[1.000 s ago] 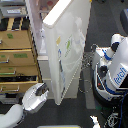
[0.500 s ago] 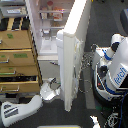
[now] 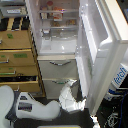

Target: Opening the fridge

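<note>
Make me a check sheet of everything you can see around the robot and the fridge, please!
Surface: dark floor; no table seen.
Job's things: fridge with its upper door swung wide open toward the exterior view's right; lit shelves hold items too blurred to name; two lower drawers look shut.
Clutter: small white object loose on the floor at the lower right.
Grippers: gripper sits low by the open door's bottom edge; whether it is open or shut cannot be told.
Cables: thin wires on the floor at the lower right.
Surroundings: wooden drawer cabinet with green labels on the exterior view's left; white-and-blue object behind the door.
</note>
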